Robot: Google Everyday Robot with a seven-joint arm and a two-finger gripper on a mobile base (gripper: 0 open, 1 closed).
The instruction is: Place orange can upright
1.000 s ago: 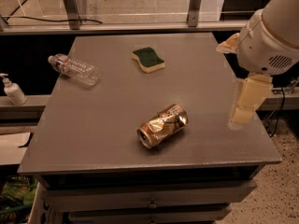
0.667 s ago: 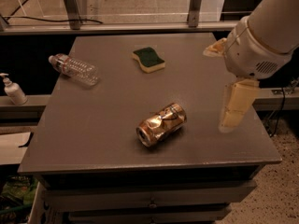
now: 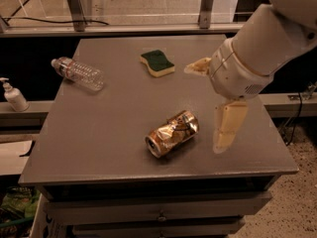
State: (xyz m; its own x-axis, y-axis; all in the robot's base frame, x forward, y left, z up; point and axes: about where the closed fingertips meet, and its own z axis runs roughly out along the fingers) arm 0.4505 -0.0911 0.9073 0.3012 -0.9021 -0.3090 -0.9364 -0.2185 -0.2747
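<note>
The orange can (image 3: 172, 133) is dented and shiny and lies on its side on the grey table (image 3: 114, 128), near the front edge, with its top facing front-left. My gripper (image 3: 204, 109) hangs above the table just right of the can, not touching it. It is open and empty. One cream finger (image 3: 229, 125) points down beside the can, and the other finger (image 3: 198, 66) points left, behind the can.
A clear plastic bottle (image 3: 78, 73) lies on its side at the table's back left. A green and yellow sponge (image 3: 157, 63) lies at the back middle. A soap dispenser (image 3: 13, 95) stands on a ledge off the left side. Drawers sit under the tabletop.
My arm and gripper have moved left, from the table's right edge to close beside the can. The can, bottle and sponge have not moved.
</note>
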